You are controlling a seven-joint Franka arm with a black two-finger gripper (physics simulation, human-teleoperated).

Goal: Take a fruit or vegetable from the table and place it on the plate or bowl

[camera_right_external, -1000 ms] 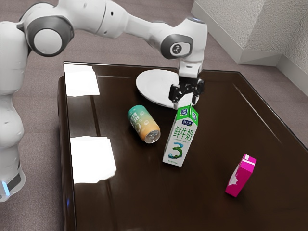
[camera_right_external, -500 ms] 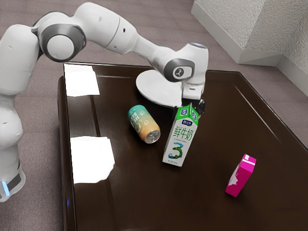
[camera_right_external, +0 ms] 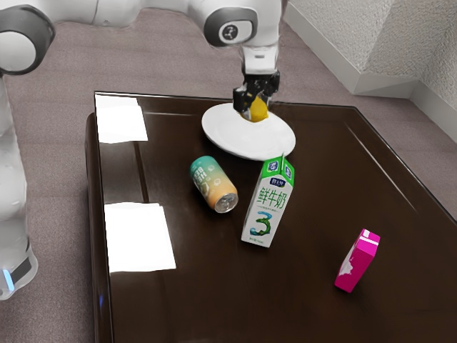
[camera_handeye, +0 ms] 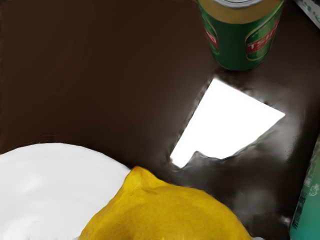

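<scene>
A yellow lemon [camera_right_external: 257, 108] hangs in my gripper [camera_right_external: 256, 107], which is shut on it above the far part of the white plate [camera_right_external: 235, 136]. In the wrist view the lemon [camera_handeye: 170, 210] bulks large just under my hand, with the plate [camera_handeye: 45, 185] beneath and beside it.
A green and orange can [camera_right_external: 213, 184] lies on its side on the dark table [camera_right_external: 178, 286]. A green and white milk carton [camera_right_external: 269, 203] stands in front of the plate. A pink carton [camera_right_external: 357, 260] stands toward the exterior view's right.
My hand went down behind the milk carton, closed on the lemon, then rose and moved back over the plate with the lemon in it.
</scene>
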